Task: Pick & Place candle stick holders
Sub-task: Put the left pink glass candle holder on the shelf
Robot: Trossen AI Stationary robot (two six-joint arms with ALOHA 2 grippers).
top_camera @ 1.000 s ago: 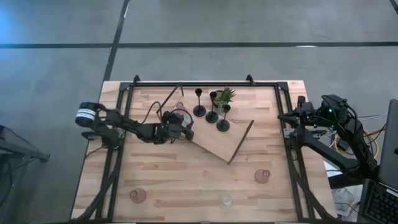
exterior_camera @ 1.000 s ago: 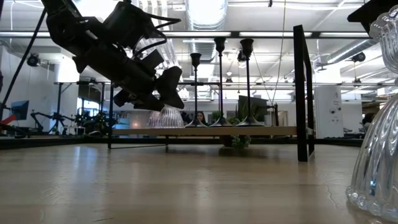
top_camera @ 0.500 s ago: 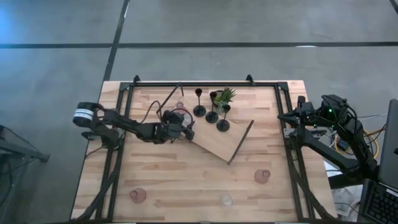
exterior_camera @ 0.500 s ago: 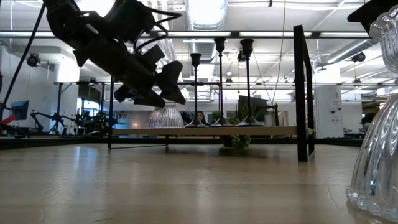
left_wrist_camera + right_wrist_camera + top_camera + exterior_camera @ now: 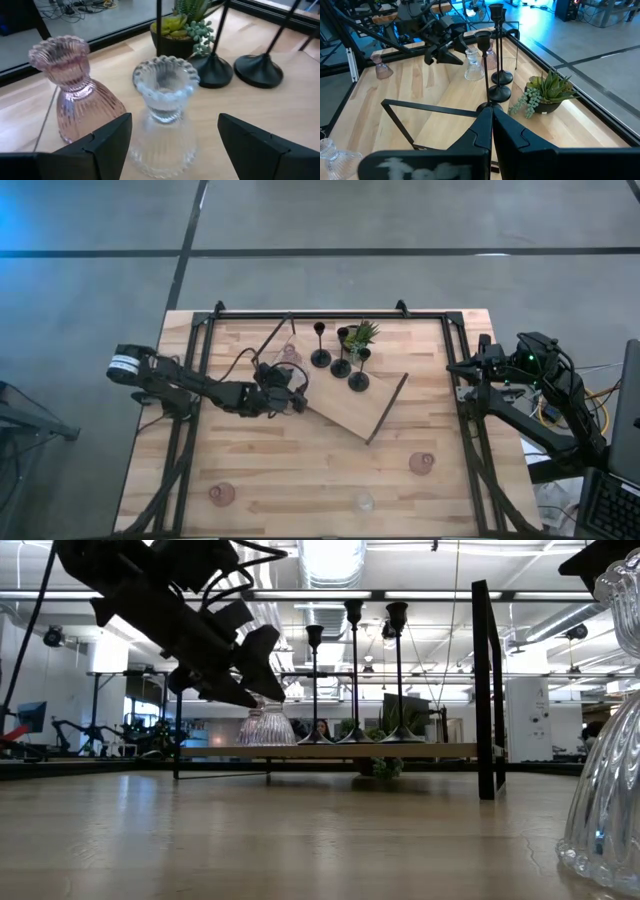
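Three slim black candle stick holders (image 5: pixel 341 366) stand on their round bases on the wooden board (image 5: pixel 350 412), beside a potted plant (image 5: pixel 362 333). A clear glass cup (image 5: pixel 162 117) and a pink glass cup (image 5: pixel 75 97) stand upright on the board's left end. My left gripper (image 5: pixel 174 150) is open just short of the clear cup, one finger off to each side, touching nothing; in the low view it hangs above the cup (image 5: pixel 265 727). My right gripper (image 5: pixel 492 131) is shut and empty, held high over the table's right side.
Loose cups stand on the table: a pink one (image 5: pixel 221 493) near the front left, a clear one (image 5: pixel 364 502) at the front edge, a pink one (image 5: pixel 422 463) at the front right. A black frame (image 5: pixel 330 313) rims the table. The board's upright dark handle (image 5: pixel 487 690) stands at its right end.
My left gripper, open throughout, has drawn back from the clear cup toward the table's left edge and risen a little. The cup stays upright on the board.
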